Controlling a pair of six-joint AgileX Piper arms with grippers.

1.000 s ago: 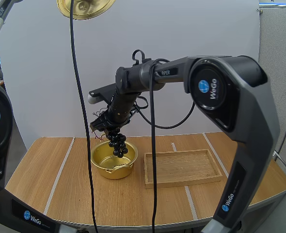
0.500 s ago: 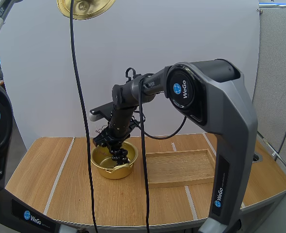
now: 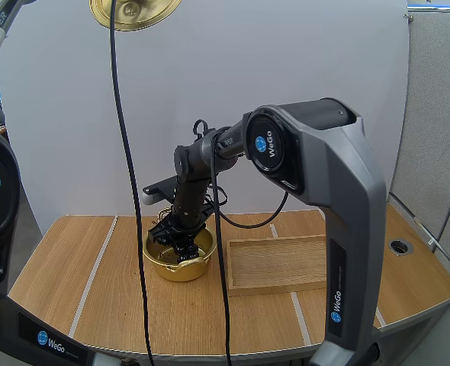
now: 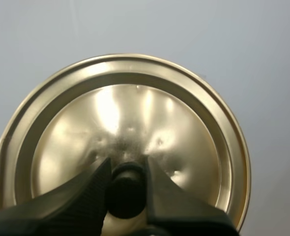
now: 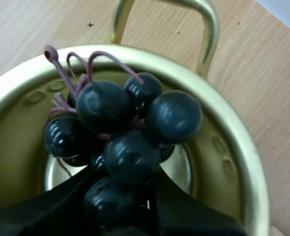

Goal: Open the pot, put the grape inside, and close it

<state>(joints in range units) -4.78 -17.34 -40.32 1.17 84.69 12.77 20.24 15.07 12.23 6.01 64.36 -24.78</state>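
While my left pincer [image 4: 127,164] nips the lid knob [image 4: 128,194], my right pincer [image 5: 120,196] grips grapes [image 5: 125,128] inside the pot [image 5: 233,147].

Right arm [image 3: 339,191]: it is made of big dark grey shells with round joints.
Badge [image 3: 268,144]: a blue circle is printed there, with "WeGo" in white beside it (and again lower down).
Left arm [image 3: 0,229]: it is painted black, and the same blue circle is seen.
Left gripper [image 4: 127,163]: two black fingers [image 4: 83,194], ribbed inside.
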